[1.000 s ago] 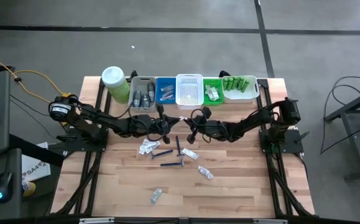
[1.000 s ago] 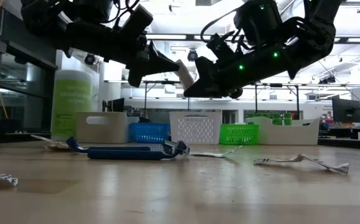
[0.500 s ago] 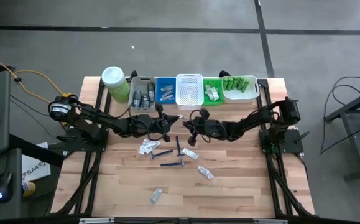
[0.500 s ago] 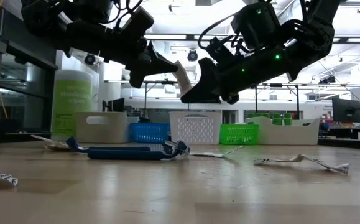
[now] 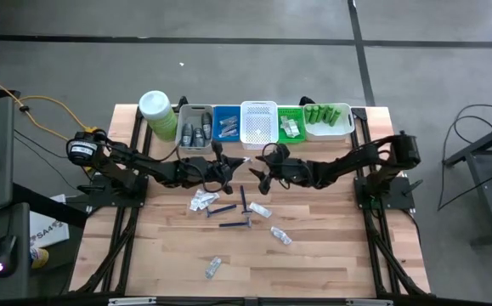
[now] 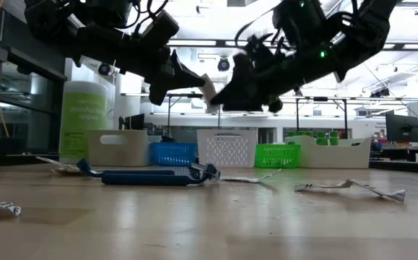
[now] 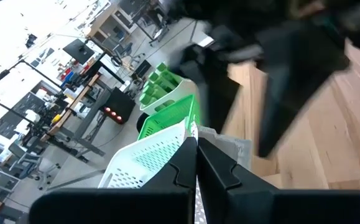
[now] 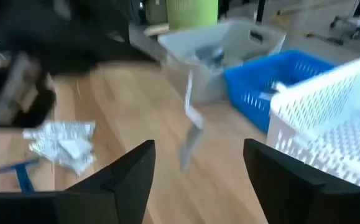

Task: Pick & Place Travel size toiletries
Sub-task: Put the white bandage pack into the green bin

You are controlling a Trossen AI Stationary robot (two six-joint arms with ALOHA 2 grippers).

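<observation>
My left gripper [image 5: 231, 167] is shut on a pale sachet [image 6: 209, 92], one of the travel size toiletries, in the air over the table's middle, in front of the row of bins. My right gripper [image 5: 260, 171] stands open just to the right of it; the sachet [image 8: 188, 124] shows ahead of the gap between its fingers, untouched. More sachets [image 5: 203, 201] [image 5: 281, 235] [image 5: 213, 268] and thin blue sticks [image 5: 227, 211] lie flat on the wood below. My left gripper pinches the sachet's upper end [image 7: 199, 132] between its two fingers. The fingers come about level from the table's left. The sachet hangs slanting below the fingertips [image 6: 193, 78], clear of the table.
Along the far edge stand a pale-green jar [image 5: 155, 115], a grey bin [image 5: 195, 127], a blue bin [image 5: 226, 124], a white basket [image 5: 259, 124], a green basket [image 5: 291, 126] and a pale tray of green bottles [image 5: 328, 119]. Bare wood lies toward the near edge.
My right gripper has opened and let go of the sachet. The sachet stays in my left gripper, which has kept still.
</observation>
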